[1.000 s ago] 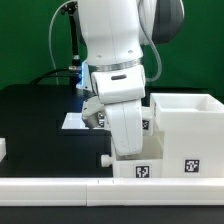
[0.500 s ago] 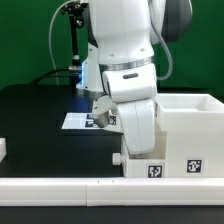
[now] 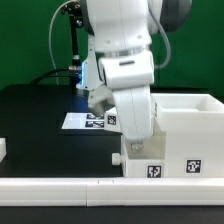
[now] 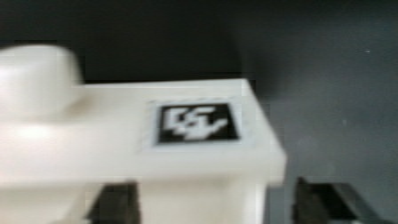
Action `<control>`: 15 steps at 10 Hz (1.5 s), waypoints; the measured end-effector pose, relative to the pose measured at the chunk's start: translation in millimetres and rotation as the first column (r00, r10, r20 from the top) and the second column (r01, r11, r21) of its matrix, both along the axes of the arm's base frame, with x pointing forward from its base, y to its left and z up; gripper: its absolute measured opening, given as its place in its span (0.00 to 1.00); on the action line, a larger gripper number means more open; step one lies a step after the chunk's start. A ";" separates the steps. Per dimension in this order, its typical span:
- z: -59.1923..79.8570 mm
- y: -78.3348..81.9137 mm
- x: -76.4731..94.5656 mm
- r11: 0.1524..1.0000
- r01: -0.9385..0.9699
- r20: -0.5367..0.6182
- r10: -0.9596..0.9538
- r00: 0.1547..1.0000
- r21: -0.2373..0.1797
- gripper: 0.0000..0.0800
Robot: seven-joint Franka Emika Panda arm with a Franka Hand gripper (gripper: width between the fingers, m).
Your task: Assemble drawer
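A small white drawer tray (image 3: 150, 166) with a black-and-white tag and a round knob (image 3: 120, 158) stands at the front, against the large white cube housing (image 3: 186, 128) on the exterior view's right. My gripper (image 3: 138, 148) is just above the tray, and a fingertip shows below the hand there. In the wrist view the tray's tagged white face (image 4: 178, 125) and the knob (image 4: 36, 85) fill the picture. My gripper (image 4: 222, 202) has one dark finger (image 4: 118, 203) on each side of the tray's wall, part open and not holding it.
The marker board (image 3: 84, 121) lies flat on the black table behind the arm. A small white part (image 3: 3, 150) shows at the exterior view's left edge. A white rail (image 3: 80, 188) runs along the front. A dark stand (image 3: 73, 45) rises at the back.
The arm and the tray have moved toward the exterior view's right, up to the housing. In the last half second the tray has stayed put while the hand rose slightly.
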State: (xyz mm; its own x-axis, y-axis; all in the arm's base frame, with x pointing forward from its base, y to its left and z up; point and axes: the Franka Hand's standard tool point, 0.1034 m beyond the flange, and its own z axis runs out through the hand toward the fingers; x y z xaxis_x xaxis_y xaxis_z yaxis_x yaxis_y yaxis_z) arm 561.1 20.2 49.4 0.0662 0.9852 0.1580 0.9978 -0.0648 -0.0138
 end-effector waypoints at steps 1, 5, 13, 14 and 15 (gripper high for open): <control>8.4 -6.1 7.3 0.999 -0.036 0.009 0.036 0.999 0.016 0.68; -15.9 -55.7 27.3 0.982 -0.078 0.015 0.076 0.997 0.173 0.81; -34.5 -11.1 8.3 0.976 -0.005 0.002 0.005 1.000 0.219 0.81; -34.3 -2.4 5.7 0.975 -0.009 0.001 0.009 1.000 0.222 0.81; -34.8 6.8 4.0 0.974 -0.019 0.006 0.018 1.000 0.226 0.81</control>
